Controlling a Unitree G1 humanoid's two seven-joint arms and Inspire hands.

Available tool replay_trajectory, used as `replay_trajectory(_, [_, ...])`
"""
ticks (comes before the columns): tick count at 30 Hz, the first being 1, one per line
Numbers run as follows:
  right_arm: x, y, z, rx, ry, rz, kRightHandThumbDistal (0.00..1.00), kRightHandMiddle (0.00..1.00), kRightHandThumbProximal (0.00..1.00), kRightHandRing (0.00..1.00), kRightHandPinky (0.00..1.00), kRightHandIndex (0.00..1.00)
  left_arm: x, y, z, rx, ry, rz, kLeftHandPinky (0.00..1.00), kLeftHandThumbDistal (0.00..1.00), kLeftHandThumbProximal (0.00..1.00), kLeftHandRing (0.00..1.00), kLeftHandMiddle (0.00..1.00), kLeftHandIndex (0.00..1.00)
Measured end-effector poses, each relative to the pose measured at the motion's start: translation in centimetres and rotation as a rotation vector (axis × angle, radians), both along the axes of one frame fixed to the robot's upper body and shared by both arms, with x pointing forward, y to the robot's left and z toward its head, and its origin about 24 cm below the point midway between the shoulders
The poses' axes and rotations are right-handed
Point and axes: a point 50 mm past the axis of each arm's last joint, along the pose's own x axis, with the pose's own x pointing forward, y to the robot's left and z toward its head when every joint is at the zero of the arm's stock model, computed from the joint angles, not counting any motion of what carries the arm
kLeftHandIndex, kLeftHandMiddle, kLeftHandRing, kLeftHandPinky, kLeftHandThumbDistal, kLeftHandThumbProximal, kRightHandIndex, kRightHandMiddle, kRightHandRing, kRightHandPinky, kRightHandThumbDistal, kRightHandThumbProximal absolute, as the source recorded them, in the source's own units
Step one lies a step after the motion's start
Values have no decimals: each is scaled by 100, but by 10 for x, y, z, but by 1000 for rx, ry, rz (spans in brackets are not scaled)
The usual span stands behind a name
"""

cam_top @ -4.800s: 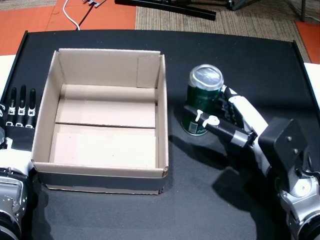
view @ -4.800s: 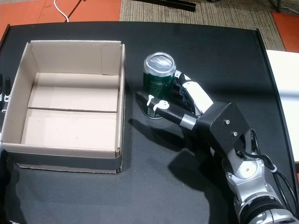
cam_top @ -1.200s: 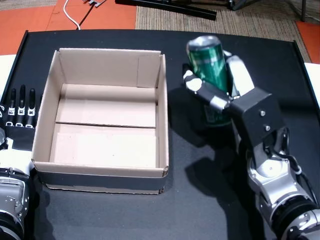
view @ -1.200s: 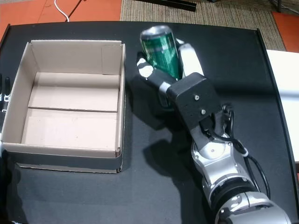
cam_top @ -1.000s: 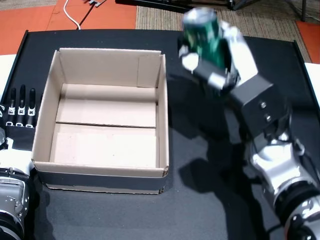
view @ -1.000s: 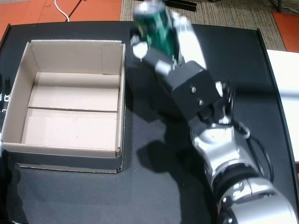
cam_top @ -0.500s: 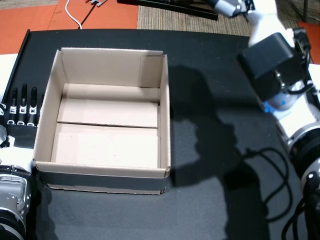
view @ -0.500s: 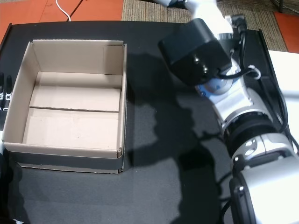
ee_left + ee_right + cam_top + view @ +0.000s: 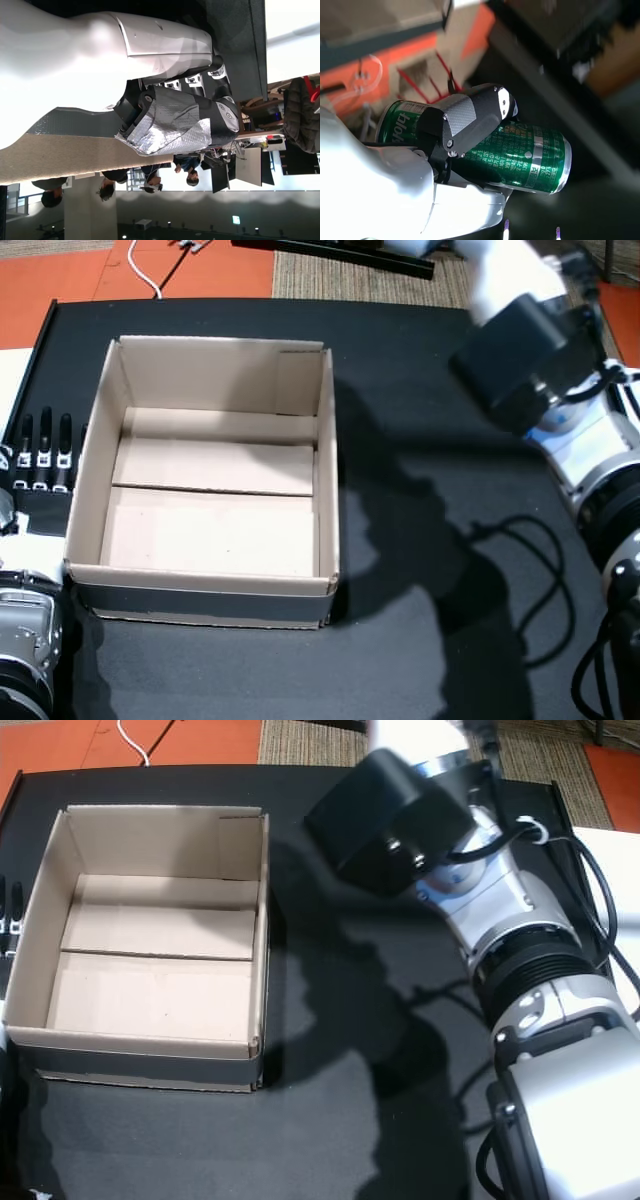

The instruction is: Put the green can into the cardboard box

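Right wrist view shows the right hand [image 9: 445,150] closed around the can [image 9: 520,155]: a dark thumb lies across the green side and the white palm is under it, so the can is held firmly and lies on its side in this turned picture. Its silver top rim points to the right of the picture. Behind it the background is blurred, with orange and dark areas. In both head views the can itself is not visible; only the right forearm [image 9: 530,340] is seen, raised high over the far right part of the black table [image 9: 420,570], and its shadow falls on the table just beside the box [image 9: 205,585]. The box stands open on the left half of the table and its brown bottom is bare. The left hand [image 9: 40,455] rests flat on the table just beside the left wall of the box, with the dark fingers straight and close together, holding nothing. In the left wrist view people stand in the room far behind.
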Motion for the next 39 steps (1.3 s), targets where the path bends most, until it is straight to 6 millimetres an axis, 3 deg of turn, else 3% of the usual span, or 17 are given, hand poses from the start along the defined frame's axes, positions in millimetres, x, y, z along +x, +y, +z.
replay_trajectory(4, [-4, 21, -13, -160, 94, 118, 21, 29, 0, 49, 54, 3, 0, 0, 0, -3, -3, 2, 80, 0, 55, 68, 58, 58])
replay_trajectory(6, [-7, 32, -18, -216, 134, 172, 21, 31, 0, 50, 54, 4, -1, 0, -1, -6, -14, 1, 77, 0, 53, 65, 55, 55])
replay_trajectory(11, [-15, 52, -22, -240, 156, 255, 16, 29, 0, 48, 54, 3, -1, -2, -1, -7, -14, -5, 76, 0, 58, 62, 51, 49])
replay_trajectory(16, [-21, 65, -24, -245, 157, 292, 19, 27, 0, 46, 53, 1, -1, -3, -1, -2, -9, -7, 78, 0, 55, 63, 53, 49])
replay_trajectory(21, [-19, 67, -26, -273, 174, 280, 16, 27, 0, 44, 53, 2, 0, -3, -1, -2, -7, -7, 79, 0, 53, 62, 51, 47])
replay_trajectory(29, [-16, 67, -36, -354, 221, 246, 13, 34, 0, 51, 57, 9, 0, -3, -1, -6, -8, -5, 79, 0, 57, 63, 53, 49])
replay_trajectory(33, [-9, 60, -42, -464, 236, 169, 12, 38, 0, 54, 57, 14, 0, -4, -1, -18, -6, 0, 79, 0, 56, 64, 53, 49])
replay_trajectory(39, [6, 44, -47, -638, 307, 21, 18, 45, 0, 55, 52, 24, 0, -4, -1, -18, -4, 2, 80, 0, 54, 66, 53, 49])
